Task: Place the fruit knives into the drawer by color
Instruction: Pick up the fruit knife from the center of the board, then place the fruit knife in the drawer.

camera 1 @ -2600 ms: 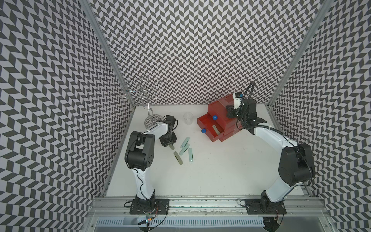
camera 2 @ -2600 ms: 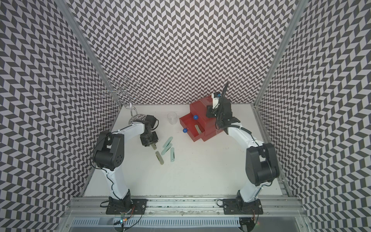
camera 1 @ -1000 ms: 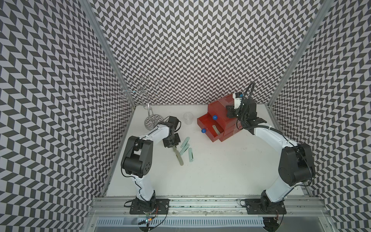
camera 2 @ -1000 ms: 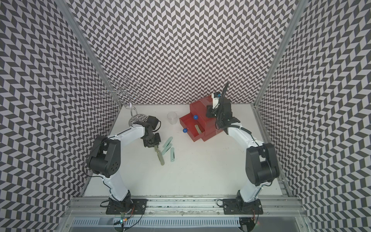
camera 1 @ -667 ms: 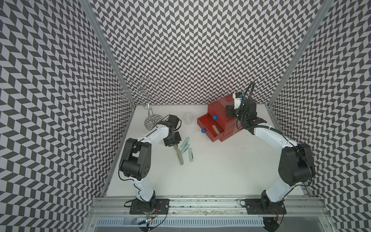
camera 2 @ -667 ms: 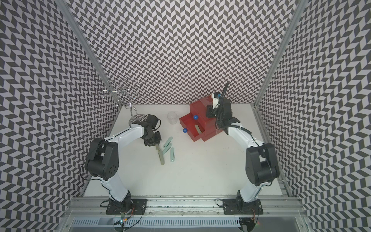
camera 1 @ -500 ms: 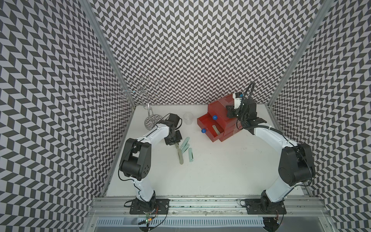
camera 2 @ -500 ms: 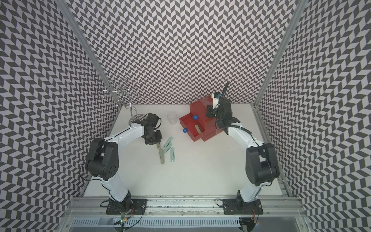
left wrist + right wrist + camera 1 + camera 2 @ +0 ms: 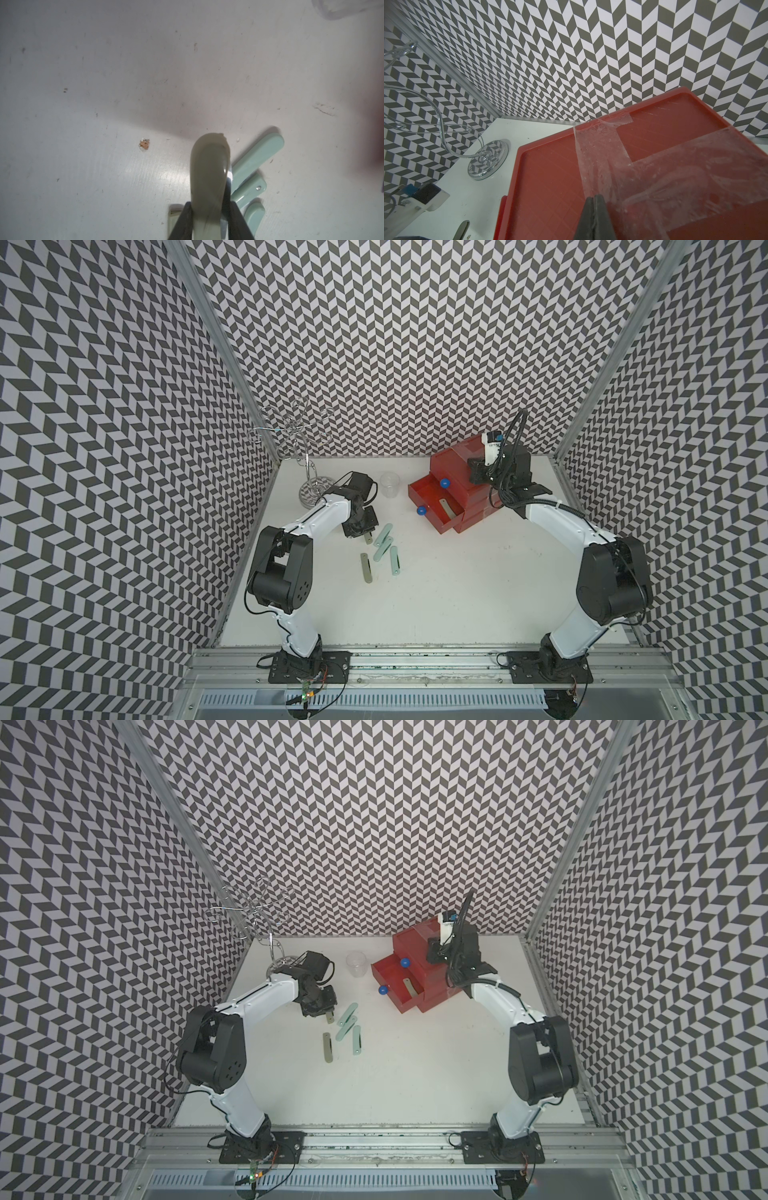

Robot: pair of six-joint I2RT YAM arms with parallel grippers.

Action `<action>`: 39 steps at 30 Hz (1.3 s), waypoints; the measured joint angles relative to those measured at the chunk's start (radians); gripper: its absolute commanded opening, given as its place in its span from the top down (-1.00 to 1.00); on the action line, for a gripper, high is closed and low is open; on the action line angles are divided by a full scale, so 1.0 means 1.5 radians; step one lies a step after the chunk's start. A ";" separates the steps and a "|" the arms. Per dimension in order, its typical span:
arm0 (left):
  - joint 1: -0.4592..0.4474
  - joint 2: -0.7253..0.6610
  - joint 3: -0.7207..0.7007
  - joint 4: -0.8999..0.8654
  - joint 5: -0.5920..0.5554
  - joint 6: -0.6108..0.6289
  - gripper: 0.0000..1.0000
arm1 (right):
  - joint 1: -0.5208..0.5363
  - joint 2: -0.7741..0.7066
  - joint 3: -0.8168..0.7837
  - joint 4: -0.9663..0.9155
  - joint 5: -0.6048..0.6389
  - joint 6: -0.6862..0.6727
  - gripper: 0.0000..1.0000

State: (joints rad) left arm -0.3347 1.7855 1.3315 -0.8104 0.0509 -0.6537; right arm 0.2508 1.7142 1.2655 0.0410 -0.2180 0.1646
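Sorting under way: the left pincer [image 9: 362,532] is clamped on a grey-olive, flat, round-ended folding fruit knife [image 9: 207,170]. The knife's long axis runs on past the fingers in their own line, and it appears lifted off the white table [image 9: 457,593].

The red translucent plastic box of three stacked drawers [image 9: 452,462] stands across the table from that pincer, on the right arm's side. Two of its drawers are pulled out toward the left arm. The lower open drawer [image 9: 451,523] already holds one grey-olive knife [image 9: 445,508], so the held knife probably belongs there.

Three pale mint knives [image 9: 382,552] lie between the left pincer and the box. A loose grey-olive knife [image 9: 365,568] lies farther from the box than they do. The left arm is nearer to all four.

The right pincer [image 9: 594,199] is closed on nothing, its tips down at the box's taped top. Whether they touch it cannot be told.

Compared with a couple of seconds earlier, the left pincer has shifted slightly toward the box. The right arm and the mint knives have not moved; the loose grey-olive knife has turned slightly.
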 measured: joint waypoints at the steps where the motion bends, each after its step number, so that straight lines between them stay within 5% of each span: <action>1: -0.006 0.000 0.009 0.001 0.005 -0.002 0.56 | 0.000 0.000 0.000 0.000 0.000 0.000 1.00; 11: -0.079 -0.006 0.113 0.065 0.108 -0.046 0.56 | 0.000 0.000 0.000 0.000 0.000 0.000 1.00; 22: -0.126 -0.020 0.117 0.241 0.206 -0.120 0.56 | 0.000 0.000 0.000 0.000 0.001 0.000 1.00; 39: -0.145 0.055 0.139 0.333 0.239 -0.174 0.56 | 0.000 0.000 0.000 0.000 0.001 0.000 1.00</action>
State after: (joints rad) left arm -0.5522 1.8683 1.5406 -0.3107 0.4088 -0.9146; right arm 0.2512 1.7142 1.2659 0.0406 -0.2169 0.1646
